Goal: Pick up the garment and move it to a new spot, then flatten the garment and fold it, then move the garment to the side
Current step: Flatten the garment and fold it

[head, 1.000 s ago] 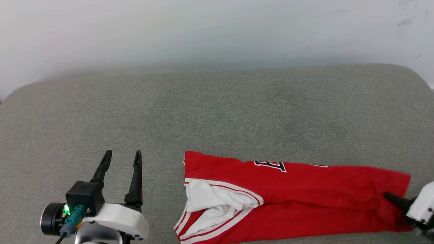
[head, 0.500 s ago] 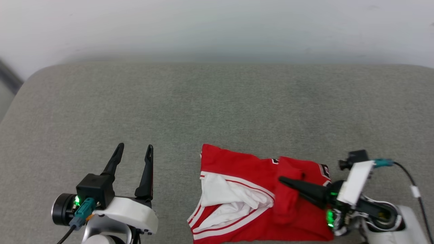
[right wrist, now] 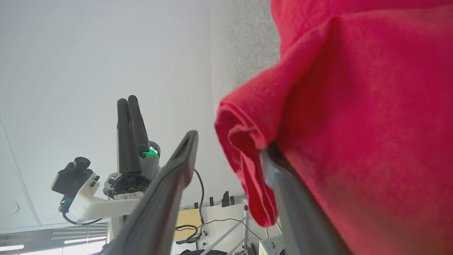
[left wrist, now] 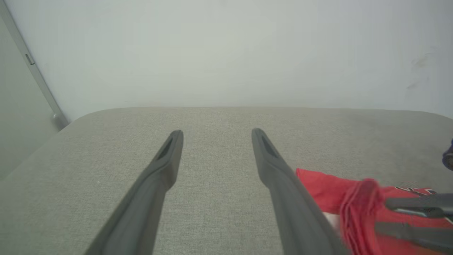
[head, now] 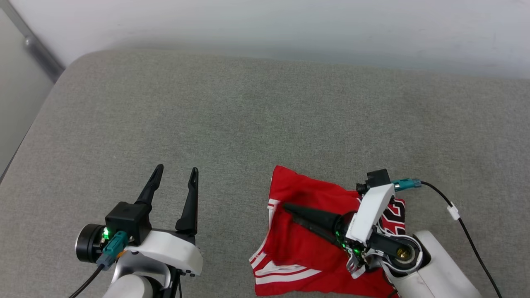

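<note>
The garment [head: 306, 252], a red jersey with white stripe trim, lies folded over on itself at the near edge of the grey cushion. Part of its black number [head: 394, 213] shows beside my right wrist. My right gripper [head: 290, 212] lies across the top of it, fingers pointing left. In the right wrist view the fingers stand apart, and a red fold [right wrist: 354, 106] is draped over one of them. My left gripper [head: 177, 169] hovers open over bare cushion left of the garment [left wrist: 325, 187], holding nothing.
The grey cushion [head: 248, 116] stretches wide behind and to the left of the garment. A white wall rises behind it. A metal rail [head: 37, 54] runs past the cushion's rounded far left corner. A black cable [head: 455, 215] trails from my right wrist.
The camera has turned left. My right gripper has carried the garment's right end leftward over the rest, so the garment is now much shorter. The left gripper has stayed open.
</note>
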You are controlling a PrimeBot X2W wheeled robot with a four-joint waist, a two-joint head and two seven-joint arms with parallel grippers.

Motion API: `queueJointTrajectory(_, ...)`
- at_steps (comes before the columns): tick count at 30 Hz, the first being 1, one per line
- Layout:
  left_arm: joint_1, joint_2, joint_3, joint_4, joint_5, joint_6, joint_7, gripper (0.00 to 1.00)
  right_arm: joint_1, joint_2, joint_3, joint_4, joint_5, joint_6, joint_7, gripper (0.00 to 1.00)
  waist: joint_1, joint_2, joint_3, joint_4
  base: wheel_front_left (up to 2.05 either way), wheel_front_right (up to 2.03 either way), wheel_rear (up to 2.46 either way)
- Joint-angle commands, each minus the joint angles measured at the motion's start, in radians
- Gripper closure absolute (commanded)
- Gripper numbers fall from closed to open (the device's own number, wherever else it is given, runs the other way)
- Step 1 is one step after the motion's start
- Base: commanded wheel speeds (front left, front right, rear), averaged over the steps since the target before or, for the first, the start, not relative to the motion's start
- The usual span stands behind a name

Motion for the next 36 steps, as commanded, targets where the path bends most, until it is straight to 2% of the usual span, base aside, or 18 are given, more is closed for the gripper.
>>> queueJointTrajectory(1, -0.012, -0.003, 0.002, 0.004, -0.002, -0.002, -0.005, 0.00, -0.018, 0.000, 0.007, 0.000, -0.007, 0.000, -0.007, 0.00, 0.0000, 0.0000, -0.001, 0.000, 0.00, 0.00, 0.00)
queueJointTrajectory(4, -0.002, 0.000, 0.006, 0.013, -0.007, 0.001, -0.011, 0.00, -0.031, -0.008, 0.032, -0.023, -0.036, 0.000, -0.032, 0.00, 0.0000, 0.0000, -0.012, -0.007, 0.00, 0.00, 0.00)
queueJointTrajectory(7, 0.009, 0.004, 0.008, 0.020, -0.011, 0.003, -0.012, 0.00, -0.039, -0.050, 0.066, -0.060, -0.108, 0.000, -0.087, 0.00, 0.0000, 0.0000, -0.030, -0.019, 0.00, 0.00, 0.00)
queueJointTrajectory(10, 0.024, 0.008, 0.011, 0.024, -0.017, 0.005, -0.015, 0.00, -0.044, -0.110, 0.115, -0.102, -0.245, 0.000, -0.203, 0.00, 0.0000, 0.0000, -0.052, -0.035, 0.00, 0.00, 0.00)
queueJointTrajectory(14, 0.044, 0.016, 0.020, 0.026, -0.026, 0.014, -0.019, 0.00, -0.047, -0.208, 0.148, -0.098, -0.492, 0.000, -0.398, 0.00, 0.0000, 0.0000, -0.079, -0.071, 0.00, 0.00, 0.00)
queueJointTrajectory(18, 0.067, 0.025, 0.033, 0.024, -0.034, 0.024, -0.021, 0.00, -0.018, -0.282, 0.086, -0.063, -0.704, 0.000, -0.532, 0.00, 0.0000, 0.0000, -0.094, -0.114, 0.00, 0.00, 0.00)
queueJointTrajectory(22, 0.082, 0.032, 0.047, 0.024, -0.043, 0.034, -0.028, 0.00, 0.025, -0.315, -0.053, -0.072, -0.890, 0.000, -0.649, 0.00, 0.0000, 0.0000, -0.105, -0.151, 0.00, 0.00, 0.00)
queueJointTrajectory(26, 0.098, 0.040, 0.056, 0.022, -0.049, 0.042, -0.030, 0.00, 0.103, -0.284, -0.216, -0.181, -1.031, 0.000, -0.743, 0.00, 0.0000, 0.0000, -0.113, -0.175, 0.00, 0.00, 0.00)
queueJointTrajectory(29, 0.113, 0.046, 0.060, 0.021, -0.051, 0.047, -0.031, 0.00, 0.189, -0.234, -0.302, -0.305, -1.104, 0.000, -0.753, 0.00, 0.0000, 0.0000, -0.121, -0.183, 0.00, 0.00, 0.00)
queueJointTrajectory(36, 0.149, 0.050, 0.060, 0.034, -0.061, 0.057, -0.031, 0.00, 0.405, -0.115, -0.357, -0.550, -1.200, 0.000, -0.675, 0.00, 0.0000, 0.0000, -0.148, -0.181, 0.00, 0.00, 0.00)
